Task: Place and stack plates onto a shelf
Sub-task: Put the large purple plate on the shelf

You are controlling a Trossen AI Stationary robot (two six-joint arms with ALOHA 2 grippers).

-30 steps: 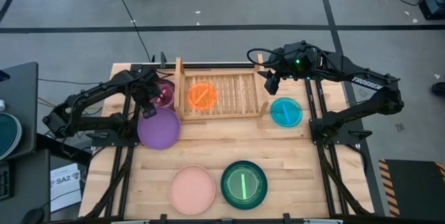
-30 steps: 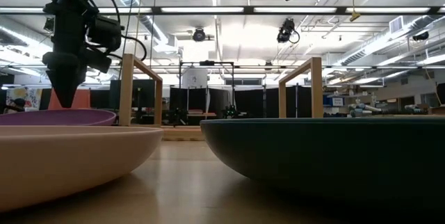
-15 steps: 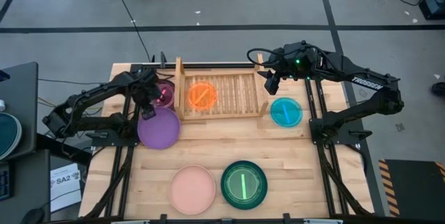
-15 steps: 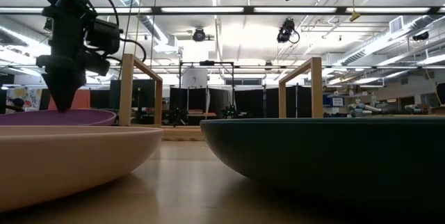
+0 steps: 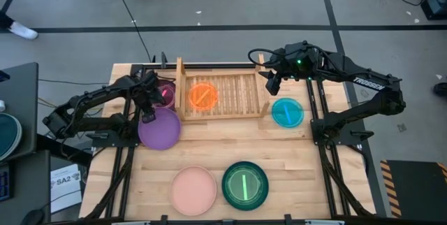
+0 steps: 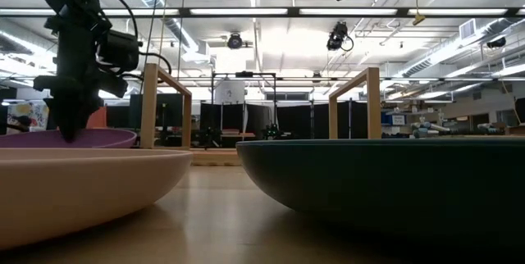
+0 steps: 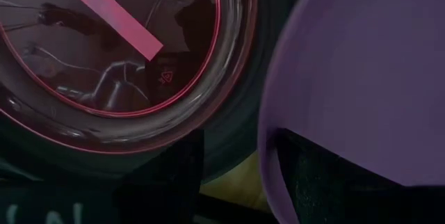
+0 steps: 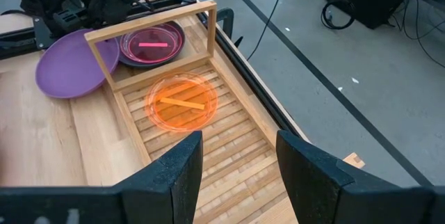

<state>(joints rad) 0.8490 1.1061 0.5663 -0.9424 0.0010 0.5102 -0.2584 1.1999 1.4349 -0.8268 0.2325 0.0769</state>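
My left gripper [image 5: 148, 116] is low at the back rim of the purple plate [image 5: 159, 128], fingers wide, one on each side of that rim, not yet closed. The maroon plate [image 5: 165, 94] lies just beside, the shelf [image 5: 225, 98] holds only the orange plate [image 5: 203, 96]. If I close too shallow the rim may slip out, or my finger pushes the maroon plate. My right gripper [image 5: 271, 82] waits open above the shelf's right end

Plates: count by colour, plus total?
purple plate: 1
maroon plate: 1
dark plate under the maroon one: 1
orange plate: 1, on the shelf
cyan plate: 1
pink plate: 1
green plates: 2
Total: 8
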